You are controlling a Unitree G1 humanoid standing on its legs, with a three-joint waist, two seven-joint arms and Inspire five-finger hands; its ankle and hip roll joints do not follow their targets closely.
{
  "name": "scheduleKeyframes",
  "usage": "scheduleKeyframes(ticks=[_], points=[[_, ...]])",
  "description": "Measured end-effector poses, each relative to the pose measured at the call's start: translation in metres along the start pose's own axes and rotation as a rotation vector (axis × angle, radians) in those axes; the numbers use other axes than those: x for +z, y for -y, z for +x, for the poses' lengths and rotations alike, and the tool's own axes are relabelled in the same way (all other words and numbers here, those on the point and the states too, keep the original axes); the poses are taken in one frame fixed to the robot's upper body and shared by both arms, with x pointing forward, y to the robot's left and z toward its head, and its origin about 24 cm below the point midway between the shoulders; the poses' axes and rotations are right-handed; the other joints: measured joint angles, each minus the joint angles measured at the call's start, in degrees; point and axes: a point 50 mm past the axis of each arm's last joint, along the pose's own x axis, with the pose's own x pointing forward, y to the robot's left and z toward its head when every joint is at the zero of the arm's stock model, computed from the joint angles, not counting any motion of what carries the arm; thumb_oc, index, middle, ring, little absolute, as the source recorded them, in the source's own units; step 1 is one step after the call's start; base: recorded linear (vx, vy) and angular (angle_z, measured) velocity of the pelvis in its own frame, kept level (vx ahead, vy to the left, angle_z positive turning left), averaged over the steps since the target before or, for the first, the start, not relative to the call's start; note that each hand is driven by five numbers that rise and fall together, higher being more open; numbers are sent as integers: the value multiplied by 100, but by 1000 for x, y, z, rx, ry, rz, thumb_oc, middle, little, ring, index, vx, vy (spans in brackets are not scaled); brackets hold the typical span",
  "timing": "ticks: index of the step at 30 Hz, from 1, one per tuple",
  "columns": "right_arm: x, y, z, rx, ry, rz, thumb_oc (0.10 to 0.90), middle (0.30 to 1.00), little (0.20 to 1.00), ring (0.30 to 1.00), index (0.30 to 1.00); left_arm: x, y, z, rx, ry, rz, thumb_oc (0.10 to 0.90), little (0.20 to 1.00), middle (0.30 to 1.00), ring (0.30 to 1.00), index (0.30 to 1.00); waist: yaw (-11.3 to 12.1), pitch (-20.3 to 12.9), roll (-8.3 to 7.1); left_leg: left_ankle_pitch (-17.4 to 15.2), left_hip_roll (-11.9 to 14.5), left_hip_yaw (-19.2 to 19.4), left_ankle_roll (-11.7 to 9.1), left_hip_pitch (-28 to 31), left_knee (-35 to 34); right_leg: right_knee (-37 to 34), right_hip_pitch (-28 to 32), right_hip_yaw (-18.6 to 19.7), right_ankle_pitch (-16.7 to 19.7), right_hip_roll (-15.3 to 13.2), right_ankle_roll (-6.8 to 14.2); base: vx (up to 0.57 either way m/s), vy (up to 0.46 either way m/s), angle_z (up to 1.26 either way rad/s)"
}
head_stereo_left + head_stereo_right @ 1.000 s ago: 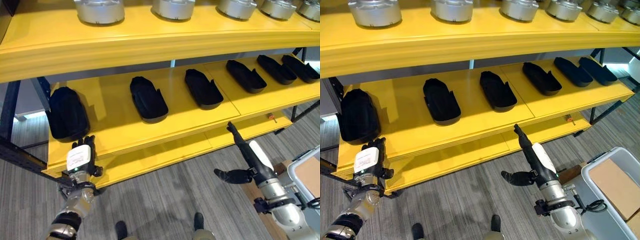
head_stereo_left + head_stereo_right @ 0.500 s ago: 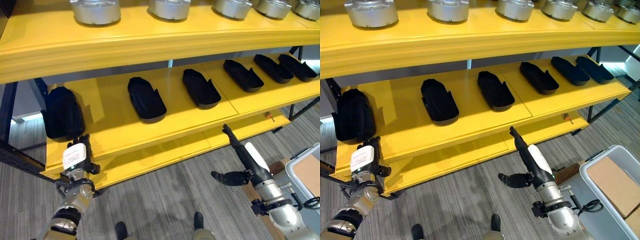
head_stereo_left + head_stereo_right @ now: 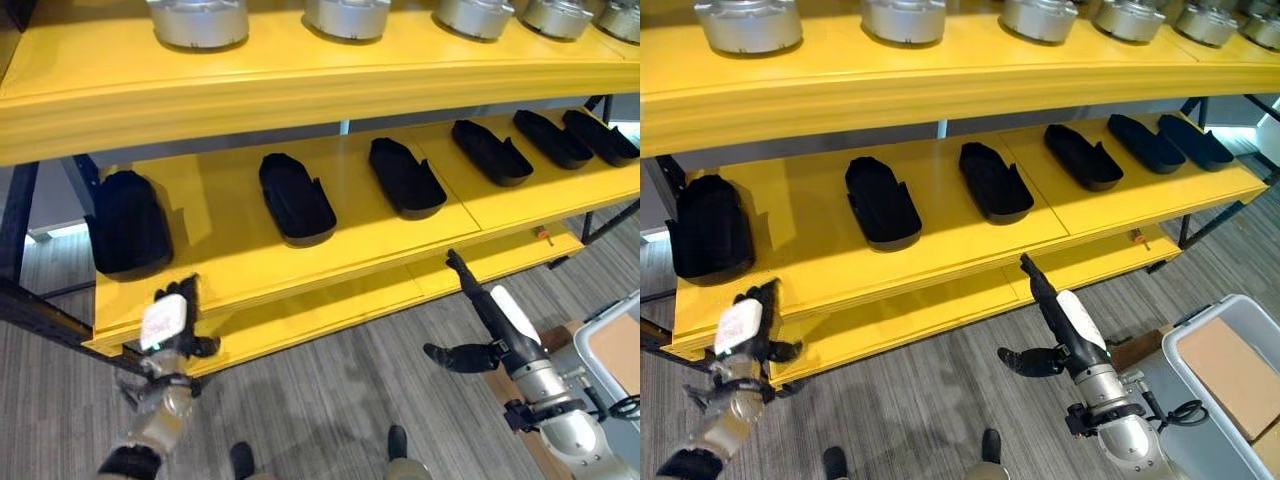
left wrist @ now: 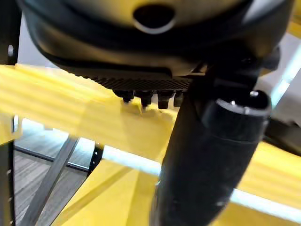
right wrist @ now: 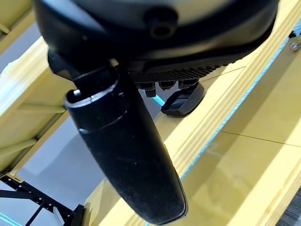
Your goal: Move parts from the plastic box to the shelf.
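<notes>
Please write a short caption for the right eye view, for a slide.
Both hands, left and right, empty before the yellow shelf bearing black parts.

The left hand (image 3: 168,325) is raised low on the robot's left, fingers straight and pointing forward. The right hand (image 3: 490,310) reaches forward with straight fingers and thumb spread aside, holding nothing.

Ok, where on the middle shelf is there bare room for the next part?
The widest bare patch on the middle shelf lies between the leftmost black part and the second black part. The front strip along the shelf edge is bare too. The right end is crowded, with three black parts close together.
</notes>
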Motion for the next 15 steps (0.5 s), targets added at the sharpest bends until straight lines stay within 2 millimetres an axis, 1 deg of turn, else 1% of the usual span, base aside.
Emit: scheduleKeyframes(ticks=[1,3,6,8,12,13,14,15], points=[[1,0,1,-2,4,0,900,1000,1000,1000,1000,3,1,-2,1,12,-17,900,1000,1000,1000,1000,7,4,5,-19,0,-4,32,-1,0,0,6,-7,-3,1,-2,0,0,0],[2,1,4,-6,15,-2,900,1000,1000,1000,1000,2,3,-7,-12,22,-24,900,1000,1000,1000,1000,67,11,20,-25,1,-18,39,-3,0,-1,26,-26,-6,-1,-2,6,-29,4],[6,3,9,-16,37,-8,900,1000,1000,1000,1000,8,4,-12,-39,39,-66,900,1000,1000,1000,1000,83,17,38,-25,1,-27,41,31,-1,-3,72,-35,-24,-2,-2,3,-9,2],[7,4,11,-18,45,-11,900,1000,1000,1000,1000,12,5,-16,-71,66,-71,900,1000,1000,1000,1000,152,21,62,-30,2,-68,38,60,-1,-4,134,-82,-58,-4,-17,7,-29,10],[9,1,26,-1,75,-53,900,1000,1000,1000,1000,24,9,-27,-153,130,-123,900,1000,1000,1000,1000,193,15,85,-28,0,-152,40,55,-1,-3,198,-164,-73,-5,-22,11,-29,9],[9,-1,31,6,82,-57,900,1000,1000,1000,1000,27,12,-29,-180,143,-126,900,1000,1000,1000,1000,226,14,97,-27,-2,-156,41,54,-1,-2,202,-168,-73,-7,-22,14,-34,3],[8,-5,40,24,87,-74,900,1000,1000,1000,1000,33,17,-33,-212,174,-134,900,1000,1000,1000,1000,313,10,114,-24,-4,-165,45,54,0,-2,209,-174,-67,-8,-14,12,-34,4],[6,-7,45,35,82,-87,900,1000,1000,1000,1000,37,21,-35,-251,192,-138,900,1000,1000,1000,1000,327,4,125,-20,-6,-174,49,54,0,-1,223,-183,-62,-8,-7,12,-34,6]])
